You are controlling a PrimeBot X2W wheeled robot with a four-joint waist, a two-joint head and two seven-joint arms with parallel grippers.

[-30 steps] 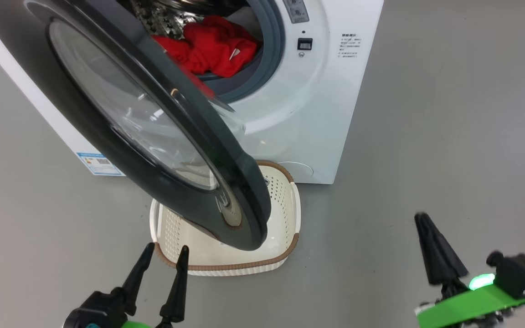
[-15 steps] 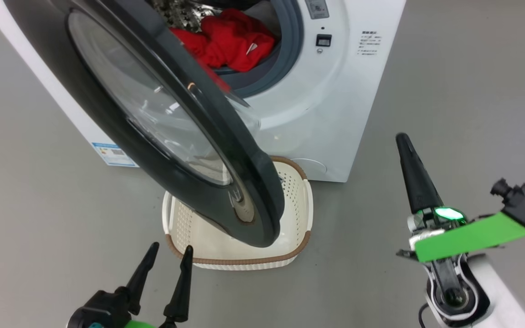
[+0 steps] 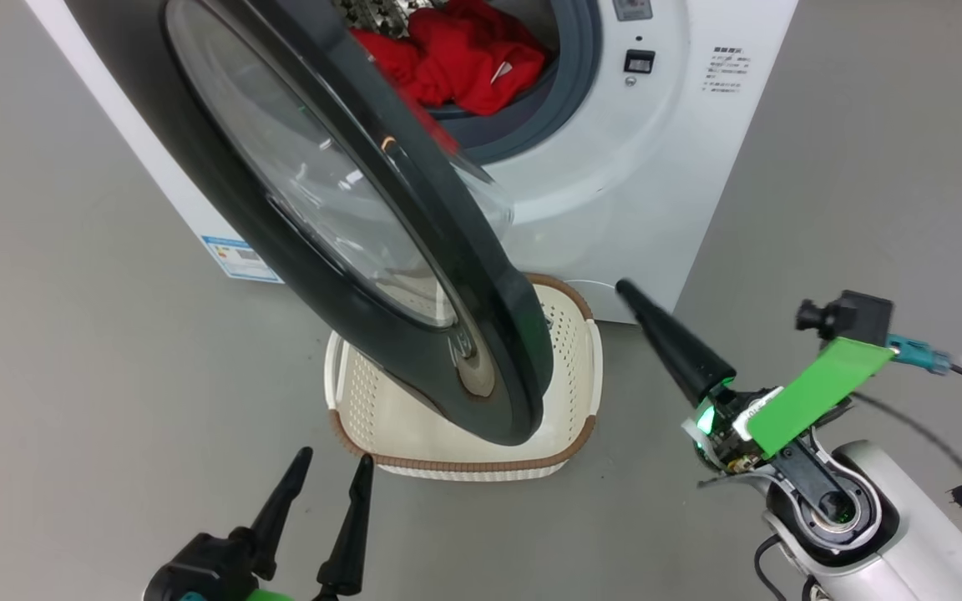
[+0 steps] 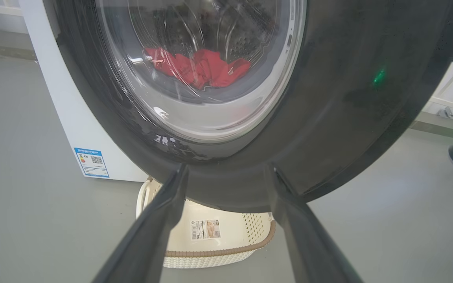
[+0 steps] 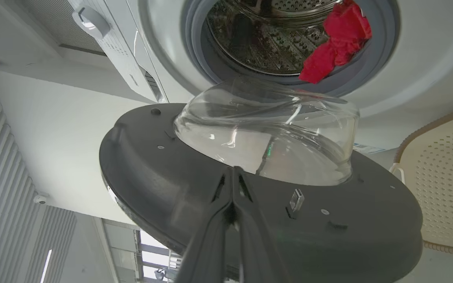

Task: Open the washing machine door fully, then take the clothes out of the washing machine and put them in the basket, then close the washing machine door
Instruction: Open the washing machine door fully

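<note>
My right hand point(image 3: 627, 292) is clenched on nothing, its tip aimed toward the inner side of the washing machine door point(image 3: 339, 217). The door stands partly open above the basket point(image 3: 464, 467) on the floor, and the clothes point(image 3: 468, 54) lie in the drum of the washing machine point(image 3: 615, 184). If I push with that narrow tip, it may skid off the bulging glass or the glossy rim, and the door could swing back. My left hand point(image 3: 335, 457), released and empty, hovers near the door's outer face, so a wider swing might strike it.
</note>
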